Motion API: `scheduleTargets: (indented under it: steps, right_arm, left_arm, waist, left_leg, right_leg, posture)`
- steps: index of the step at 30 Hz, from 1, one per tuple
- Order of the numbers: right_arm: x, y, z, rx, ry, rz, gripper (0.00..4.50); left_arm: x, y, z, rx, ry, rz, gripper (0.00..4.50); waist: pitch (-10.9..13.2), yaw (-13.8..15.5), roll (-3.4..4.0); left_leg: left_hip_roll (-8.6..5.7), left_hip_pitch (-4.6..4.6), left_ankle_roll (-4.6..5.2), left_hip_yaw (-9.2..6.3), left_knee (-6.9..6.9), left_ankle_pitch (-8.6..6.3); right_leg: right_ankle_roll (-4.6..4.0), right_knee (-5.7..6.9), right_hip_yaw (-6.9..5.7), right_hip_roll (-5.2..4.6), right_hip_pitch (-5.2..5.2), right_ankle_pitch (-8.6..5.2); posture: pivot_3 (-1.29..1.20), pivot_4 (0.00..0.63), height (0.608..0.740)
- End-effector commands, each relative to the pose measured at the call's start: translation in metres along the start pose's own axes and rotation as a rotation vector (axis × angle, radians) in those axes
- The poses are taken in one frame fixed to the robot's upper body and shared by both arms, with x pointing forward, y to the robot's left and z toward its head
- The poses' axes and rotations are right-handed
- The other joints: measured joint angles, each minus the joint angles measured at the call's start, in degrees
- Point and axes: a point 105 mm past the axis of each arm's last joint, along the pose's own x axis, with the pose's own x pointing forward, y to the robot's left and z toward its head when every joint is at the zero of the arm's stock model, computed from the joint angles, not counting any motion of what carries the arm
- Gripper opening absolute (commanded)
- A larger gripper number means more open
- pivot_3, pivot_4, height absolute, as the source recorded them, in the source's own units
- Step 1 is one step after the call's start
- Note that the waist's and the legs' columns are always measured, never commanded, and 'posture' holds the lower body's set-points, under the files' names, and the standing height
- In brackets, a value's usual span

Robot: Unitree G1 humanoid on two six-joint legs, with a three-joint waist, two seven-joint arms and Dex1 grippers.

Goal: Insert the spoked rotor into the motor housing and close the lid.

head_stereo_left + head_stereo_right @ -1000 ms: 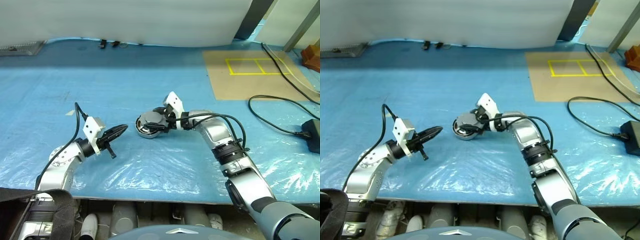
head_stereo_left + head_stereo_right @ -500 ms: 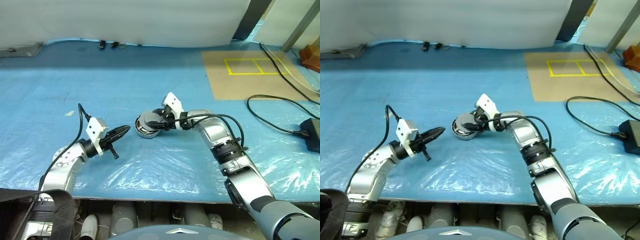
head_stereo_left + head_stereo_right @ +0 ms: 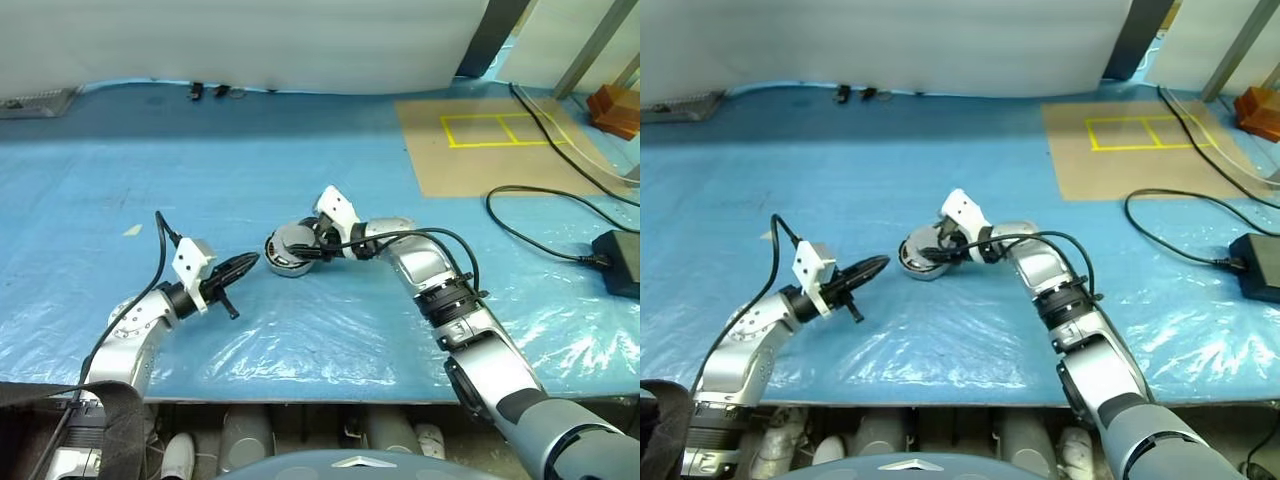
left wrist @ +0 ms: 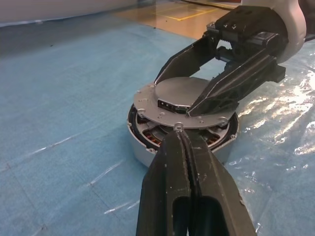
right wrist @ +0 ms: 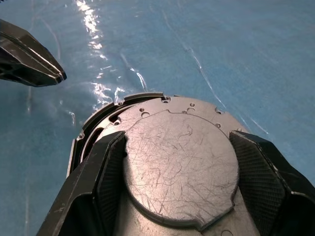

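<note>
While the blue plastic sheet [image 3: 300, 330] shines under the room lights, this is how things stand:

Surface: a wide table [image 3: 120, 180] wrapped in crinkled blue film, glossy along its near edge.
Room: a white sheet [image 3: 250, 40] hangs behind the table at 12 o'clock; a brown board with yellow tape lines [image 3: 480, 140] lies at 1 o'clock; a black cable [image 3: 540, 215] loops at 3 o'clock to a black box [image 3: 618, 262]; small dark bits [image 3: 205, 90] sit by the far edge at 11 o'clock.
Motor housing: the motor housing [image 4: 147, 147] rests on the film near the middle of the table, copper windings showing in the gap under its top plate.
Lid: the lid [image 5: 179, 162] lies tilted over the housing, plain scratched face up, not fully down on the side nearest the left arm.
Right gripper: the right gripper [image 5: 179, 196] reaches in from 3 o'clock, its two black fingers [image 4: 231, 81] spread wide on top of the lid, one along each side of its raised centre.
Left gripper: the left gripper [image 3: 240, 266] hangs at 9 o'clock of the housing, jaws pressed together, tip just beside the rim, empty.
Spoked rotor: I cannot make it out under the lid.
Change: against a second ago the whole view has slid a little; housing, lid and both arms sit much as before, and the right fingers have drawn in somewhat on the lid.
</note>
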Motion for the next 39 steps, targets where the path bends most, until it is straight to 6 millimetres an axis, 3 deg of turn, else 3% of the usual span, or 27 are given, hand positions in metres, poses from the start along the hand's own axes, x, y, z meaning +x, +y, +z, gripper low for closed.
scheduleTargets:
  steps: [1, 5, 11, 19, 24, 32, 39]
  right_arm:
    - [0.003, 0.002, 0.018, -0.085, -0.016, -0.022, 2.97]
    - [0.004, 0.001, 0.021, -0.128, 0.035, -0.066, 2.97]
    - [0.003, 0.014, 0.028, -0.094, 0.003, 0.022, 2.97]
    - [0.007, 0.015, 0.028, 0.009, 0.02, -0.01, 2.97]
    - [0.011, 0.026, 0.034, 0.086, 0.01, 0.007, 2.97]
    - [0.017, 0.03, 0.023, 0.029, 0.09, -0.035, 2.97]
    - [0.019, 0.035, 0.001, 0.003, 0.153, -0.063, 2.97]
  left_arm:
    - [-0.007, 0.005, 0.01, 0.044, -0.024, 0.023, 0.0]
    - [-0.008, 0.006, 0.009, 0.039, -0.02, 0.027, 0.0]
    - [-0.006, 0.006, 0.006, 0.033, -0.012, 0.022, 0.0]
    - [-0.005, 0.005, 0.002, 0.024, -0.002, 0.014, 0.0]
    - [-0.005, 0.004, -0.001, 0.017, 0.008, 0.013, 0.0]
    - [-0.003, 0.004, -0.004, 0.01, 0.018, 0.009, 0.0]
    - [-0.003, 0.007, -0.004, 0.012, 0.018, 0.016, 0.0]
  waist:
    - [0.0, 0.03, 0.0]
    - [0.0, 0.05, 0.0]
    - [0.0, 0.05, 0.0]
    - [0.0, 0.03, 0.0]
    - [0.0, -0.02, 0.0]
    - [0.0, 0.02, 0.0]
    - [0.0, 0.02, 0.0]
  left_leg:
    - [0.0, 0.01, 0.0, 0.0, 0.02, 0.0]
    - [-0.01, 0.02, -0.01, 0.0, 0.09, 0.0]
    - [-0.01, 0.03, -0.01, 0.0, 0.08, -0.01]
    - [-0.02, 0.04, -0.02, 0.0, 0.07, -0.01]
    - [-0.01, 0.06, -0.03, -0.01, 0.07, -0.01]
    - [-0.03, 0.09, -0.04, -0.01, 0.06, -0.01]
    - [-0.04, 0.13, -0.05, -0.01, 0.07, -0.01]
  right_leg:
    - [0.0, 0.03, 0.01, 0.0, 0.0, 0.0]
    - [-0.01, 0.08, 0.04, 0.0, 0.0, 0.01]
    - [-0.01, 0.1, 0.08, 0.0, 0.0, 0.01]
    - [-0.01, 0.09, 0.09, 0.0, -0.01, 0.01]
    - [-0.01, 0.11, 0.12, 0.02, -0.01, 0.01]
    - [-0.01, 0.13, 0.14, 0.02, -0.01, 0.01]
    - [-0.01, 0.15, 0.19, 0.02, 0.0, 0.01]
  posture:
    - [0.0, 0.15, 0.74]
    - [0.0, 0.15, 0.74]
    - [0.0, 0.15, 0.74]
    - [0.0, 0.15, 0.74]
    - [0.0, 0.15, 0.74]
    - [0.0, 0.15, 0.74]
    - [0.0, 0.15, 0.74]
